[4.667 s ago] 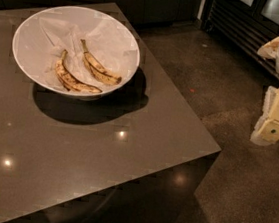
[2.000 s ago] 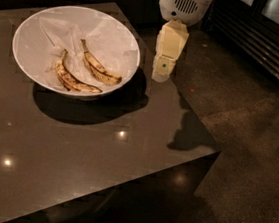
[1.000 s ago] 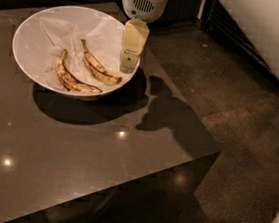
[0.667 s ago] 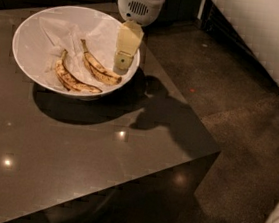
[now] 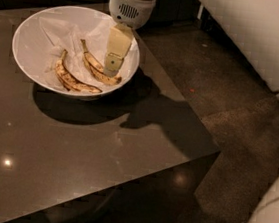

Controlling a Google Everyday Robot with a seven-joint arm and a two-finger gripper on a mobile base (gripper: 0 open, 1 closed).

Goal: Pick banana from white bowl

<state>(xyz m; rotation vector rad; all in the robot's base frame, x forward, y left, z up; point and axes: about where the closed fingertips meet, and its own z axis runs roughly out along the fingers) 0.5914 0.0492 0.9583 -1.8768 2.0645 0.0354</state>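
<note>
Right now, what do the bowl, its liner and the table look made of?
Bowl: glossy white with a smooth rim, likely ceramic or plastic.
Liner: white paper, crumpled and creased.
Table: dark polished stone or laminate; it mirrors light spots.
End effector, low over the bowl's right side by the banana: cream matte plastic, seemingly.

Two bananas (image 5: 93, 66) (image 5: 73, 80), one white bowl (image 5: 19, 50), one table (image 5: 75, 146), one gripper (image 5: 111, 70) above the bowl.

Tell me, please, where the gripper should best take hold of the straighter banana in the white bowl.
Probably its thick middle, from straight above: the banana lies flat in the white bowl, whose raised rim blocks side approaches. The gripper hangs over its right end.
</note>
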